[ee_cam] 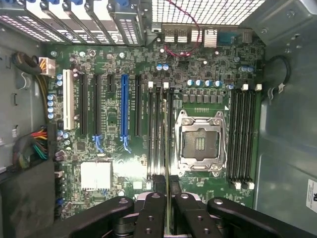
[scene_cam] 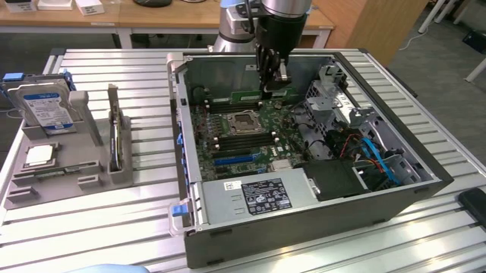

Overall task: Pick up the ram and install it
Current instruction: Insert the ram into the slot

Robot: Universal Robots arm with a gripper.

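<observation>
My gripper hangs inside the open computer case, over the far part of the motherboard. Its fingers are shut on the ram, a thin green stick held level under them. In the wrist view the ram appears edge-on as a thin strip between the two black fingers. The gripper is above the end of a bank of black memory slots beside the processor socket. I cannot tell whether the ram touches a slot.
A second bank of memory slots lies on the socket's other side. On the exterior view's left, a grey holder carries a hard drive, a square silver chip and an upright stick. The power supply and cables fill the case's near side.
</observation>
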